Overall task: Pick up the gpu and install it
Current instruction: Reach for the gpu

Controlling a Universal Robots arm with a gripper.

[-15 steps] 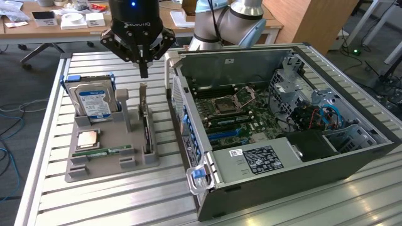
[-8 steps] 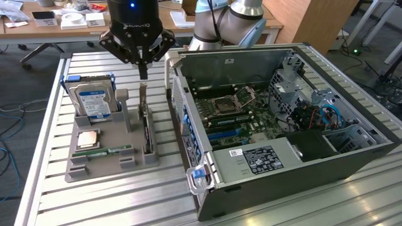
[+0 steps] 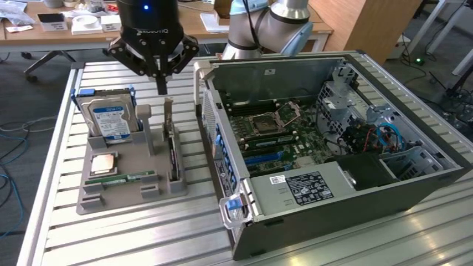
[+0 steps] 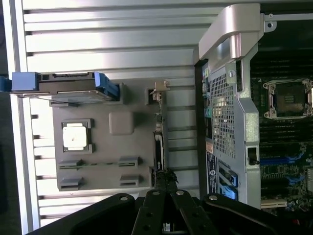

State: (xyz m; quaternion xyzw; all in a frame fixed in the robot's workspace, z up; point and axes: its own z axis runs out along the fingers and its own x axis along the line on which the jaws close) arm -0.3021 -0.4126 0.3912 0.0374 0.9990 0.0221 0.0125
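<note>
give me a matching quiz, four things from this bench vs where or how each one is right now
1 gpu
2 hard drive
3 memory stick
4 gripper

a upright, in a blue frame
b shut, above the grey holder
c lying flat, green
d on edge in the slot nearest the computer case

Pairs: 1-d, 2-a, 3-c, 4-b

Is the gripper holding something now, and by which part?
Nothing is held. The gripper hangs with fingers shut above the gpu, which stands on edge in the grey holder.
</note>
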